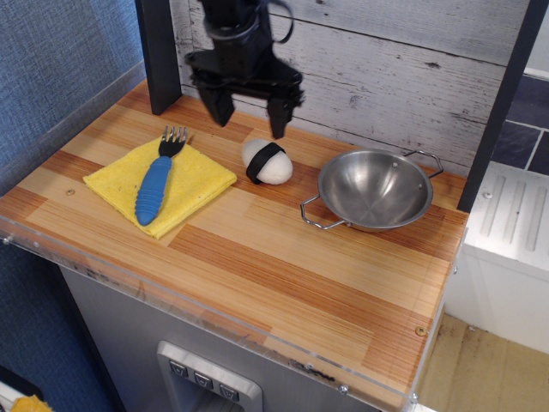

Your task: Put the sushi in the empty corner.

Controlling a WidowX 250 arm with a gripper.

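Claw (pixel 247 116) spread wide, holding nothing, hovering just behind and above the sushi (pixel 266 161), which sits on the desk (pixel 283 257) between the yellow cloth (pixel 163 182) with the blue-handled fork (pixel 158 180) and the steel bowl (pixel 375 189); empty corner (pixel 390 330) front right, well apart.

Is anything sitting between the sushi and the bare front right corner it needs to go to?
Nothing visible blocks it. The sushi has bare wood between it and the empty corner; the steel bowl sits right of that path. The gripper hangs open just above it.
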